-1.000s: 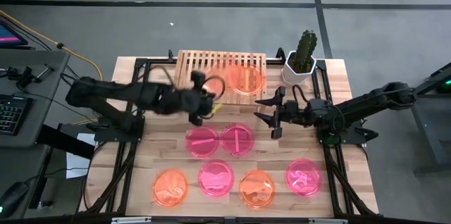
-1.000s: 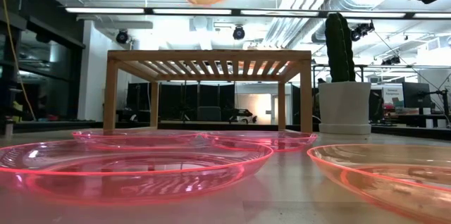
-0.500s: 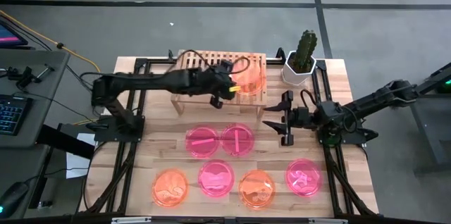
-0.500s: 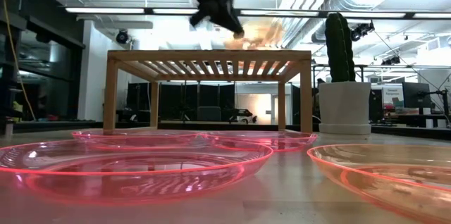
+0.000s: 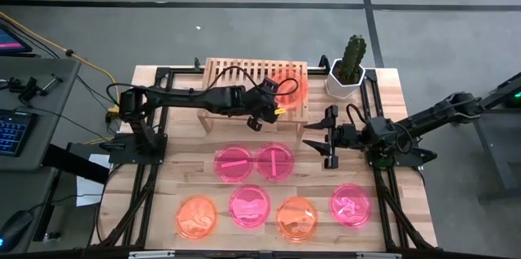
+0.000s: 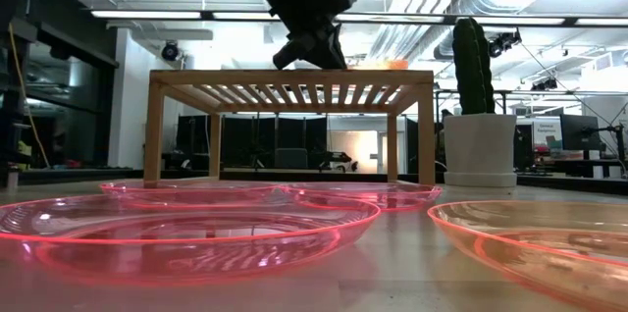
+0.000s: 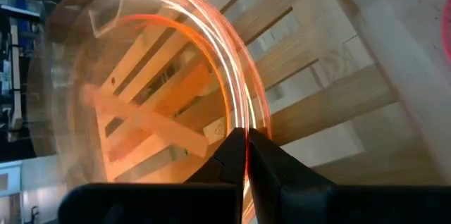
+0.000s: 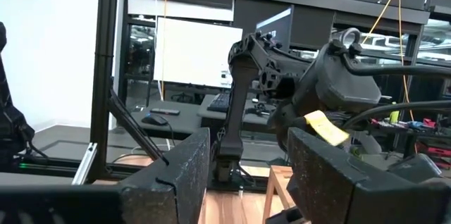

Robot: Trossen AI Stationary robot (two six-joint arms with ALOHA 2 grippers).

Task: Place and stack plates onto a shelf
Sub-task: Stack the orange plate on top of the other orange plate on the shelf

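- You have eight plates in all: four orange and four pink.
- On the shelf (image 5: 236, 78) sits an orange plate (image 5: 286, 88), at the end nearest the cactus pot (image 5: 345, 78). The left wrist view shows a second orange rim (image 7: 232, 104) tilted over it, pinched at its edge.
- In front of the shelf on the desk (image 5: 187, 141) lie two pink plates: one with a single stripe (image 5: 233, 162), one with a slanted stripe (image 5: 274, 160), side by side and nearly touching.
- Farther from the shelf runs a row of four: an orange plate (image 5: 196, 215), a pink one with squiggles (image 5: 249, 205), another orange (image 5: 297, 217), and a pink one with squiggles (image 5: 351, 203).
- All are round, thin and see-through; the shelf slats show through the orange ones over them.
- Your left gripper (image 5: 269, 109) reaches out long and low across the shelf's front edge, its fingers (image 7: 229, 155) clenched on the tilted orange rim.
- Your right gripper (image 5: 319, 135) hangs above the desk, between the cactus pot and the striped pink plates, pointing toward the shelf, with its fingers (image 8: 184, 160) spread and holding nothing.
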